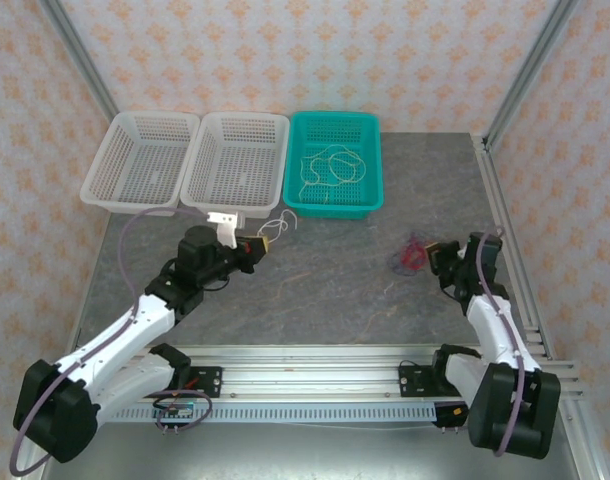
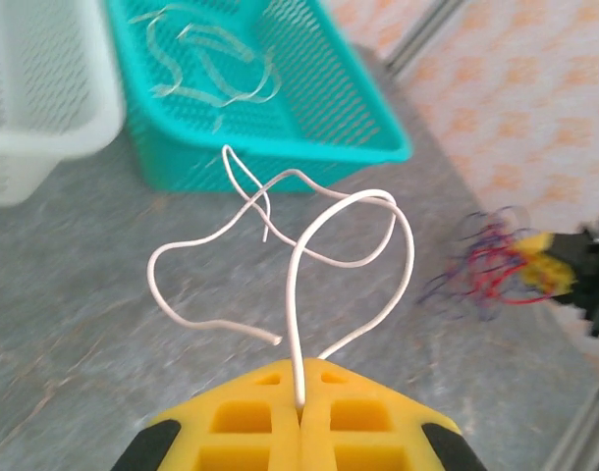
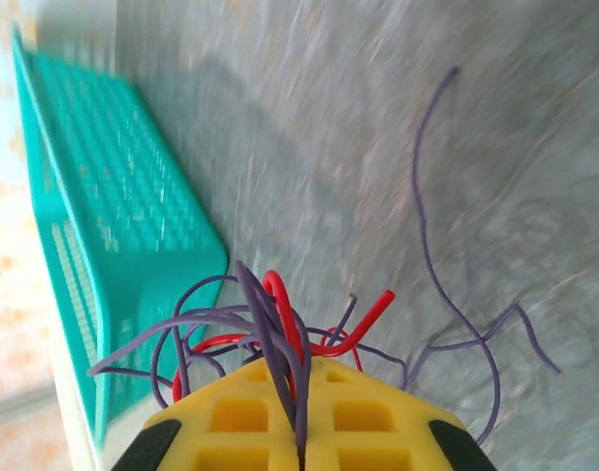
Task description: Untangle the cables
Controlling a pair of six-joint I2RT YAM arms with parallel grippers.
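Observation:
A cream-white cable (image 2: 294,323) rises in loose loops from my left gripper (image 2: 301,402), which is shut on it. From above, that gripper (image 1: 261,243) sits just in front of the middle white basket, the cable (image 1: 280,222) curling off its tip. At the right, my right gripper (image 1: 432,255) is shut on a tangle of purple and red cable (image 1: 411,253) low over the table. In the right wrist view, purple cable (image 3: 266,325) and red cable (image 3: 369,320) bunch between the yellow jaws of the right gripper (image 3: 301,432). One purple strand trails off across the table.
A teal basket (image 1: 335,117) at the back holds several more pale wire pieces (image 1: 330,170). Two white baskets (image 1: 155,117) (image 1: 243,117) stand to its left. Metal frame posts rise at the back corners, and a rail runs along the near edge.

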